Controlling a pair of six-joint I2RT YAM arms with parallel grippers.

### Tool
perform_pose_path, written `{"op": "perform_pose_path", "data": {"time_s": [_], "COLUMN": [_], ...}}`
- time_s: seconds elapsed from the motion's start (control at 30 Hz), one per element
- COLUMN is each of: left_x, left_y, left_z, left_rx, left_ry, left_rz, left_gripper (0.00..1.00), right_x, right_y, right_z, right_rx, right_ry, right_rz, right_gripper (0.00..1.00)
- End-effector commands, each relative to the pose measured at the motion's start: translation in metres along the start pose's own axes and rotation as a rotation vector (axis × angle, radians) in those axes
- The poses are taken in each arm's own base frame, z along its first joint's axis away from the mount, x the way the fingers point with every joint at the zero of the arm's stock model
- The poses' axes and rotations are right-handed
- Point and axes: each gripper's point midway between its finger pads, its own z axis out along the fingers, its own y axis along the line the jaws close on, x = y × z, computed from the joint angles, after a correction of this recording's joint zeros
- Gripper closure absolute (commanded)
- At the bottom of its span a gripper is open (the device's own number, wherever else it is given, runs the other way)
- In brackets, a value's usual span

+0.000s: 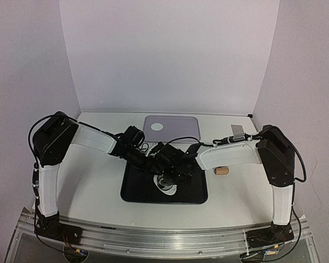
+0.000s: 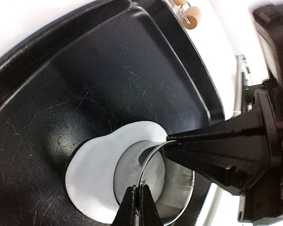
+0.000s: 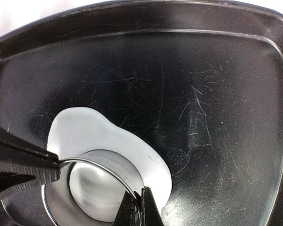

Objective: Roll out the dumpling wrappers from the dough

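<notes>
A thin irregular sheet of white dough (image 2: pixel 92 169) (image 3: pixel 94 129) lies in the black tray (image 1: pixel 134 192) (image 2: pixel 85 70) (image 3: pixel 179 94). A round metal ring cutter (image 2: pixel 132 160) (image 3: pixel 113 162) stands on the dough. My left gripper (image 2: pixel 137 188) (image 1: pixel 163 167) is shut on one side of the cutter's thin rim. On the opposite side of that rim my right gripper (image 3: pixel 140 193) (image 1: pixel 178 171) is shut too. One small round dumpling wrapper (image 1: pixel 157 126) lies on the lavender tray (image 1: pixel 178 131) at the back. From the top view the arms hide part of the dough.
A wooden rolling pin (image 1: pixel 221 171) (image 2: pixel 193 16) lies on the white table just right of the black tray, in front of my right forearm. The lavender tray sits directly behind the black one. A small grey object (image 1: pixel 237 129) rests at the far right.
</notes>
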Motion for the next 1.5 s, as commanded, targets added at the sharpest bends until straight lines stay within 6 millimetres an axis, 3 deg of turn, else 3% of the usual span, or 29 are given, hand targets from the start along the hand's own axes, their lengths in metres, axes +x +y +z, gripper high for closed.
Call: {"op": "perform_pose_path", "data": {"time_s": [0.0, 0.1, 0.23, 0.33, 0.5, 0.57, 0.63, 0.73, 0.83, 0.97, 1.03, 1.13, 1.2, 1.33, 1.4, 1.47], "left_x": [0.116, 0.094, 0.086, 0.109, 0.173, 0.187, 0.187, 0.172, 0.152, 0.151, 0.156, 0.155, 0.149, 0.128, 0.120, 0.112], "left_y": [0.087, 0.089, 0.088, 0.083, 0.062, 0.060, 0.062, 0.061, 0.058, 0.054, 0.068, 0.086, 0.083, 0.043, 0.024, 0.015], "left_z": [0.030, 0.029, 0.029, 0.024, 0.016, 0.015, 0.016, 0.023, 0.031, 0.030, 0.017, 0.000, 0.000, 0.026, 0.040, 0.045], "left_rx": [-0.253, -0.268, -0.275, -0.277, -0.223, -0.216, -0.217, -0.199, -0.187, -0.176, -0.216, -0.271, -0.265, -0.162, -0.113, -0.080], "left_ry": [0.366, 0.335, 0.331, 0.376, 0.501, 0.523, 0.525, 0.506, 0.463, 0.477, 0.470, 0.447, 0.432, 0.403, 0.394, 0.378], "left_rz": [-0.277, -0.240, -0.228, -0.243, -0.309, -0.319, -0.309, -0.288, -0.277, -0.301, -0.325, -0.327, -0.299, -0.217, -0.202, -0.204], "left_gripper": [1.00, 1.00, 1.00, 1.00, 1.00, 1.00, 1.00, 1.00, 1.00, 1.00, 1.00, 1.00, 1.00, 1.00, 1.00, 1.00], "right_x": [0.080, 0.093, 0.081, 0.058, 0.011, 0.005, 0.010, 0.030, 0.042, 0.037, 0.033, 0.032, 0.036, 0.039, 0.035, 0.027], "right_y": [-0.017, -0.018, -0.015, -0.025, -0.040, -0.039, -0.037, -0.021, 0.016, 0.046, 0.047, 0.026, -0.007, -0.066, -0.076, -0.070], "right_z": [0.026, 0.023, 0.023, 0.025, 0.029, 0.030, 0.033, 0.035, 0.041, 0.044, 0.039, 0.030, 0.025, 0.016, 0.012, 0.012], "right_rx": [0.075, 0.074, 0.067, 0.085, 0.117, 0.125, 0.117, 0.091, 0.020, -0.038, -0.044, -0.001, 0.064, 0.169, 0.182, 0.168], "right_ry": [0.171, 0.211, 0.190, 0.147, 0.062, 0.063, 0.092, 0.130, 0.169, 0.168, 0.152, 0.128, 0.123, 0.102, 0.092, 0.082], "right_rz": [-0.006, 0.046, 0.096, 0.117, 0.044, 0.011, 0.007, -0.032, -0.066, -0.074, -0.084, -0.071, -0.025, 0.033, 0.032, 0.016], "right_gripper": [1.00, 1.00, 1.00, 1.00, 1.00, 1.00, 1.00, 1.00, 1.00, 1.00, 1.00, 1.00, 1.00, 1.00, 1.00, 1.00]}}
